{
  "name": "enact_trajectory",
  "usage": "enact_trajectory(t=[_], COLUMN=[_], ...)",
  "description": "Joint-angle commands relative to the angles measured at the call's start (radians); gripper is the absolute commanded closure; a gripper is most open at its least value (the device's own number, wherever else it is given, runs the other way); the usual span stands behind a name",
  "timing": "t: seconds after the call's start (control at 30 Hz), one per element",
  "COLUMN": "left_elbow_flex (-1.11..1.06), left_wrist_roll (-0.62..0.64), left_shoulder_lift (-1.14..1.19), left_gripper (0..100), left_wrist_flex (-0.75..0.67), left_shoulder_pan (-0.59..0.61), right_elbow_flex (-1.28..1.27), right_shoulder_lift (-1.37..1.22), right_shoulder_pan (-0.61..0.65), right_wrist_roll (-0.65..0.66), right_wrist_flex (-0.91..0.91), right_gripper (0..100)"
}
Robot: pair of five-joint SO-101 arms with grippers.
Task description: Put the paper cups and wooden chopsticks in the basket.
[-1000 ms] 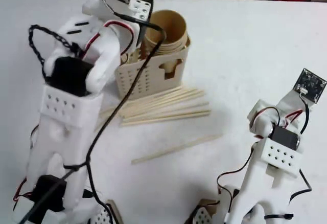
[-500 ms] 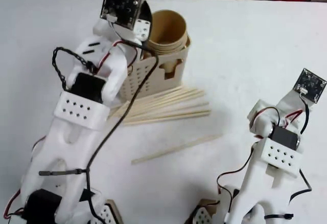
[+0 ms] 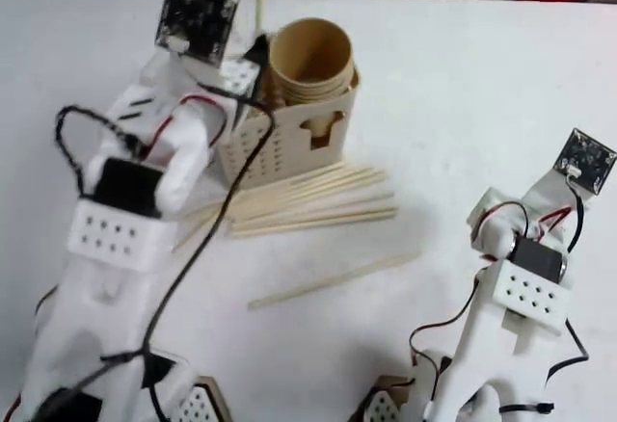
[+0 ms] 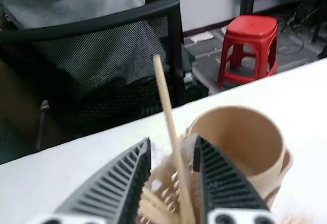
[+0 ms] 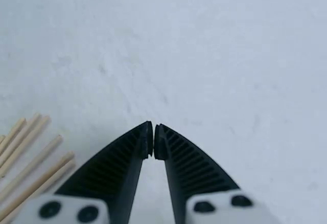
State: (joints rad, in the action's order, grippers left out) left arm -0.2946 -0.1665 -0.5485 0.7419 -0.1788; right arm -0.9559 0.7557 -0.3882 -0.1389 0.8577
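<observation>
Hovering with the left gripper (image 4: pixel 171 144) just over the cream perforated plastic basket (image 3: pixel 289 147), with jaws partly apart, wider than the thin pale wooden chopstick (image 4: pixel 164 96) rising upright between them. Probably only propping that stick against one finger rather than pinching it, though hard to judge from here. Facing the stack of tan paper cups (image 3: pixel 310 51) just beyond the fingertips, already seated in the basket. Having the loose bundle of wooden chopsticks (image 3: pixel 313 202) on the white table (image 3: pixel 463 104) behind and below this gripper, beside the basket, with one stray stick (image 3: pixel 333 280) farther off. Resting the right gripper (image 5: pixel 153 141) low over bare table, tips pressed together on nothing, with the bundle's ends off to one side. Risking a tip-out from here: the unsupported upright stick toppling over the basket rim, or snagging on a finger during withdrawal and flicking back onto the table. Risking, too, a knock against the cup stack.
</observation>
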Motion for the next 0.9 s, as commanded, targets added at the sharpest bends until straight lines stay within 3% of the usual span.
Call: enact_trajectory(t=[0.0, 0.6, 0.73, 0.87], left_elbow_flex=[0.017, 0.002, -0.132, -0.367], left_wrist_roll=[-0.11, -0.459, -0.516, -0.523], left_shoulder_lift=[-0.13, -0.232, -0.232, -0.232], left_gripper=[85, 85, 85, 85], left_wrist_flex=[0.173, 0.842, 0.868, 0.761], left_shoulder_pan=[0.041, 0.22, 0.22, 0.22], right_elbow_flex=[0.046, 0.044, 0.044, 0.044], right_shoulder_lift=[0.015, 0.015, 0.013, 0.013], right_shoulder_pan=[-0.004, -0.004, -0.004, -0.004], right_wrist_roll=[0.003, 0.003, 0.003, 0.003], right_wrist_flex=[-0.019, -0.019, -0.019, -0.019], right_gripper=[98.1, 98.1, 98.1, 98.1])
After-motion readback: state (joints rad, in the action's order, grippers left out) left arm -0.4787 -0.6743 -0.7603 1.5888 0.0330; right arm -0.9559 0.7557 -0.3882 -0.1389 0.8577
